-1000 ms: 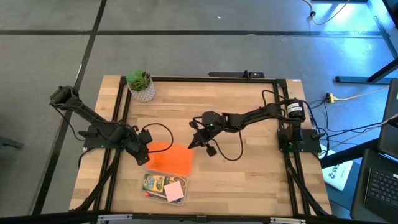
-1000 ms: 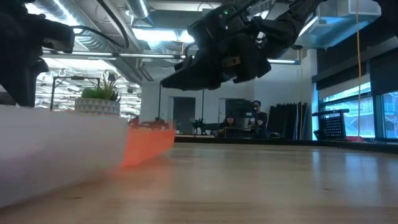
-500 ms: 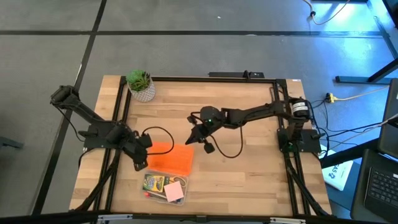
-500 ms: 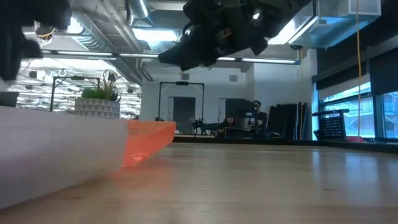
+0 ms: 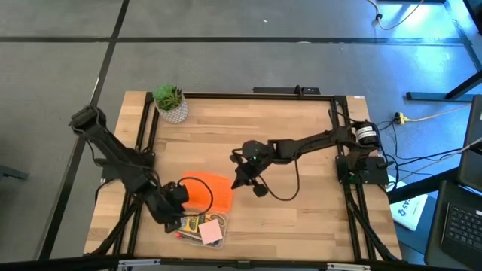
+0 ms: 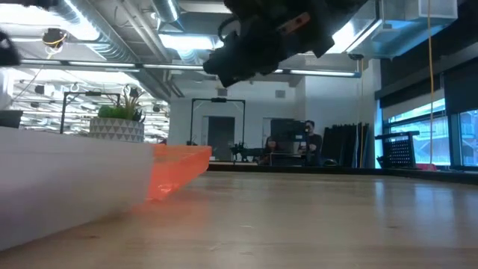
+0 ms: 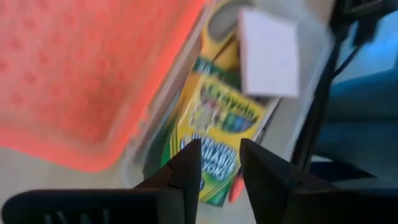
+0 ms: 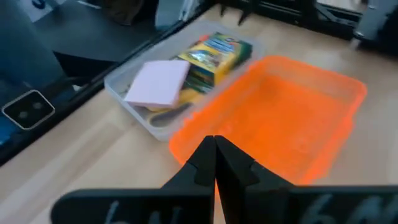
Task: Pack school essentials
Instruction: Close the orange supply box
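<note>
**Left arm shifted toward front tray**

Your left gripper (image 5: 175, 213) has moved from beside the orange lid (image 5: 207, 190) to its front edge, fingers narrowly parted, holding nothing. The crayon box (image 5: 190, 222) and pink note pad (image 5: 212, 231) lie in the clear case (image 8: 124, 93). Your right gripper (image 5: 239, 179), closed and empty, hovers by the lid's right side. A potted plant (image 5: 171, 103) stands at the far corner.

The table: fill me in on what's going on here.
A clear case near the table's front edge holds a crayon box, a pink note pad and yellow-handled scissors. Its orange lid lies off, beside it. The left gripper hovers over the case, fingers a little apart and empty. The right gripper, shut and empty, hangs by the lid's right edge. A potted plant stands in the back corner.
</note>
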